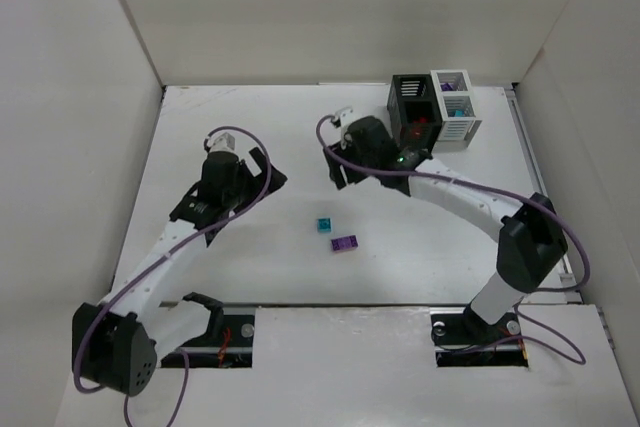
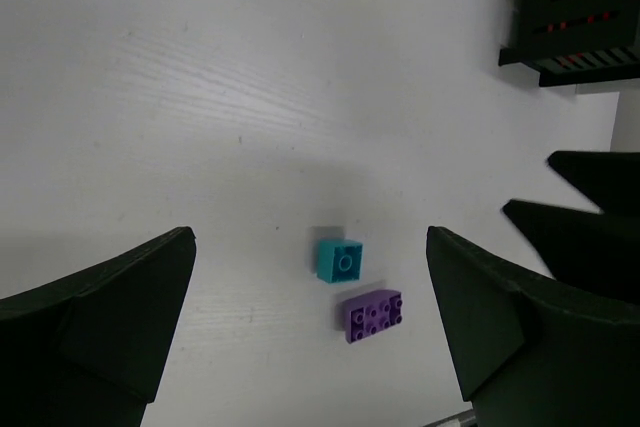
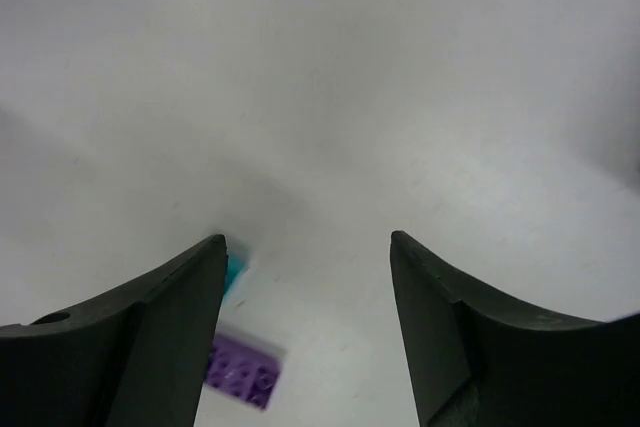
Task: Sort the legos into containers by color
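— Since neither arm is carrying anything, which is better placed for what lies loose on the surface?

— Start at the left gripper. It is spread as wide as it goes and holds nothing. Its wrist view frames the teal lego almost centred between the fingers. The purple lego sits just beside it, not touching, on the side nearer the arm bases. From above, both lie to this gripper's right, clear of it.

— And the right gripper?

— Released too, with nothing between its fingers. From above it looks slightly the nearer of the two. But the legos lie off to its left and back toward the bases, and in its own view the teal one is half hidden behind a finger. I judge the left to be better lined up.

— Any long axis to mind?

— The purple one is oblong, and its length runs roughly from one left finger toward the other. Closing across its short sides would probably call for a turn of the wrist. The teal one is a single-stud cube, so any approach suits it.

— Counts?

— Two loose legos, one teal and one purple. Two joined containers stand at the far right, a black container and a white container. Red shows inside the black, and what seem to be purple and teal inside the white. How many are in there, I cannot tell.
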### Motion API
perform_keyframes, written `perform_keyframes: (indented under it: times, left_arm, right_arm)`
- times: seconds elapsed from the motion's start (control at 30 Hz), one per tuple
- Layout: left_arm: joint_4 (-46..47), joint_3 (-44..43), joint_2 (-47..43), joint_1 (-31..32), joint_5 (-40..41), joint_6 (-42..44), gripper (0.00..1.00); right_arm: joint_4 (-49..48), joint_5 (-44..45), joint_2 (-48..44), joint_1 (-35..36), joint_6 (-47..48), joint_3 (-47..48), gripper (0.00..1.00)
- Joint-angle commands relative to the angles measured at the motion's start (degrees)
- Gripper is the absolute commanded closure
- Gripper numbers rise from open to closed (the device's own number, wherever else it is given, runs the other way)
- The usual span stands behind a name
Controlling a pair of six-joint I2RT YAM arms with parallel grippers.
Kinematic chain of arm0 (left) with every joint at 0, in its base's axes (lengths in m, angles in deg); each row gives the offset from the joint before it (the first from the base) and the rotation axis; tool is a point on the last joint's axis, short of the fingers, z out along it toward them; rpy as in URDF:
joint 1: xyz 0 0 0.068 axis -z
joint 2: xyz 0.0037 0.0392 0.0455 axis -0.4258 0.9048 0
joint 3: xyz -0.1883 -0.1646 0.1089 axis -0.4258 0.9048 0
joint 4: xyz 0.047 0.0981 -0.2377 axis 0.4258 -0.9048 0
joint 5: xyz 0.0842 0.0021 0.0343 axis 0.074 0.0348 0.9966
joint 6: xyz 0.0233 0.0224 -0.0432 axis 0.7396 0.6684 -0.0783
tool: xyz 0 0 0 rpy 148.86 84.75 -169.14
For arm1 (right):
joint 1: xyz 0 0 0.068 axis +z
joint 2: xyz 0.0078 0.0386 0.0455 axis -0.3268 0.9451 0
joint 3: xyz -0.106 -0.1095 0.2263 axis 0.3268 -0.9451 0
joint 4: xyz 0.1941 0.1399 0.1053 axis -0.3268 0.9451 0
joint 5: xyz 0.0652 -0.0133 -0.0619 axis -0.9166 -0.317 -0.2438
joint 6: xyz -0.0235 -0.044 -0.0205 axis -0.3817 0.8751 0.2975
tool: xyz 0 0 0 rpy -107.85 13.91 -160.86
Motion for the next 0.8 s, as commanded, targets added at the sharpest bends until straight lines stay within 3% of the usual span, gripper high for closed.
perform_keyframes:
  times: [0.0, 0.2, 0.27, 0.43, 0.77]
  left_arm:
    - [-6.6, 2.8, -8.4, 0.6, 3.0, -1.8, 0.00]
    - [-10.1, 6.7, -18.3, 0.6, 1.0, -3.3, 0.00]
    - [-11.2, 8.2, -20.6, 0.6, 1.0, -3.3, 0.00]
    - [-13.5, 8.2, -26.5, 0.6, -0.2, -3.3, 0.00]
    - [-14.9, 9.3, -29.5, 1.2, -0.7, -3.3, 0.00]
  right_arm:
    - [-2.6, 2.5, -1.1, 7.0, -12.4, -5.1, 0.28]
    - [-2.4, 15.2, 3.4, 17.4, -31.1, -7.0, 0.24]
    - [-1.9, 17.1, 4.9, 19.2, -33.2, -7.0, 0.17]
    - [0.5, 22.4, 8.8, 22.7, -40.9, -7.0, 0.12]
    - [3.1, 27.8, 11.1, 22.7, -43.8, -5.6, 0.08]
